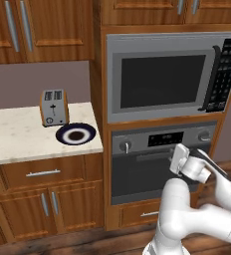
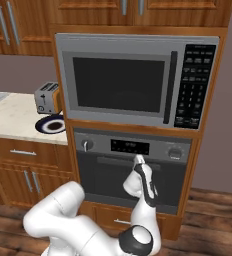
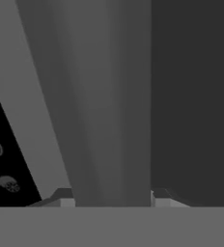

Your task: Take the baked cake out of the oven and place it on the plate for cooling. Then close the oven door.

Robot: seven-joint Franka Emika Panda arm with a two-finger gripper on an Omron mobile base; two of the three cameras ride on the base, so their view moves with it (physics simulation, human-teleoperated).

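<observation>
The built-in grey steel oven (image 1: 160, 164) fills the lower half of the wooden cabinet column, below the grey microwave with the black keypad (image 1: 170, 74). Its dark glass-fronted oven door (image 2: 113, 182) is shut and upright. The long silver bar handle (image 2: 115, 161) runs left to right across the door's top edge, just under the dark display strip.

The white arm's two-finger gripper (image 2: 138, 159) is at that bar, right of its middle. In the hand view the bar (image 3: 111, 106) rises as a broad grey band between the two fingertips (image 3: 65, 198), so the gripper looks clenched around the handle. The bar's long axis lies across the jaws, and the door presumably hinges at the bottom, so the coming pull should be toward the near side and downward.

To the left on the pale marble counter (image 1: 18, 137), the round navy-rimmed plate (image 1: 75, 134) lies bare beside the silver toaster (image 1: 54, 107). The baked cake is presumably behind the closed door; I cannot tell its place.
</observation>
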